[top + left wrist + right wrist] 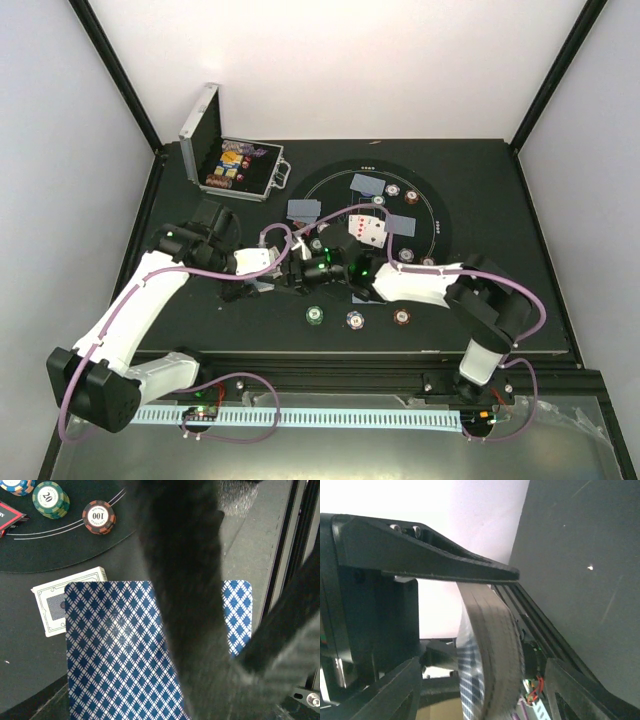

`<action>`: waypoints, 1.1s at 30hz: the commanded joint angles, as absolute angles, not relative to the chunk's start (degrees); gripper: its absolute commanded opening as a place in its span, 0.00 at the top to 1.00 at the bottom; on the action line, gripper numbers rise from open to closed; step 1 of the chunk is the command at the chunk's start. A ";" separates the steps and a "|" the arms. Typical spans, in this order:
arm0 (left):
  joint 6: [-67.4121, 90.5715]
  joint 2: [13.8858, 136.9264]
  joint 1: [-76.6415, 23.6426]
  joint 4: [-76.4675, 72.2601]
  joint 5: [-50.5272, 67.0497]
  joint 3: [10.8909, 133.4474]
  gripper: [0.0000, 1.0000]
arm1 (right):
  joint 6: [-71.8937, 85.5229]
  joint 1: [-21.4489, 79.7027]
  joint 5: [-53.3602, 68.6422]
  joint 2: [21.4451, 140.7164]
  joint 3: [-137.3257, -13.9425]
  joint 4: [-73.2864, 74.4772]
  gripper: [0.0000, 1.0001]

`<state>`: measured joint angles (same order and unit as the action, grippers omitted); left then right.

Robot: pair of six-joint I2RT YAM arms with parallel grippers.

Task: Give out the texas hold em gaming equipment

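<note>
My two grippers meet over the near middle of the table. The left gripper [274, 270] is shut on a deck of blue diamond-backed playing cards [115, 650], which fills the left wrist view. A dark, blurred finger [185, 580] of the other arm crosses over it. The right gripper [482, 690] stands open, and the bent deck [492, 645] sits edge-on between its fingers [395, 690] without touching either one. Green [316, 316], blue-white [354, 320] and dark red [402, 317] chips lie in a row near the front.
An open silver case [215, 150] holding chips stands at the back left. The round black mat [330, 185] carries face-down cards [366, 183], face-up cards [367, 229] and chips [394, 190]. A card box [50, 605] lies beside the deck, with chips [50, 499] close by.
</note>
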<state>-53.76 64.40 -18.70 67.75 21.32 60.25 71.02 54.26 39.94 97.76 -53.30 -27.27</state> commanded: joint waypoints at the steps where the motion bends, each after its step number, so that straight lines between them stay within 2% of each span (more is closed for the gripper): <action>1: -53.61 64.47 -18.37 68.47 23.38 62.14 0.99 | 73.49 54.90 41.48 101.38 -56.37 -32.73 0.33; 9: -53.78 64.25 -18.37 68.55 23.20 62.41 0.98 | 74.47 53.90 42.91 104.46 -55.50 -34.06 0.51; 18: -53.79 64.33 -18.37 68.56 23.39 62.84 0.98 | 72.35 49.31 42.18 98.87 -48.98 -32.56 0.65; 24: -53.88 64.18 -18.37 68.29 23.20 62.58 0.99 | 69.15 49.21 41.68 95.99 -49.42 -26.93 0.85; 27: -53.87 64.08 -18.37 68.21 23.13 62.59 0.98 | 68.55 49.18 41.30 94.64 -49.40 -25.68 0.98; 33: -53.88 64.16 -18.37 67.90 22.99 62.31 0.98 | 70.04 49.12 41.55 91.96 -48.66 -27.16 0.99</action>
<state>-53.76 64.62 -18.70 67.72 21.47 60.29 69.93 49.56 42.30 94.35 -49.91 -28.23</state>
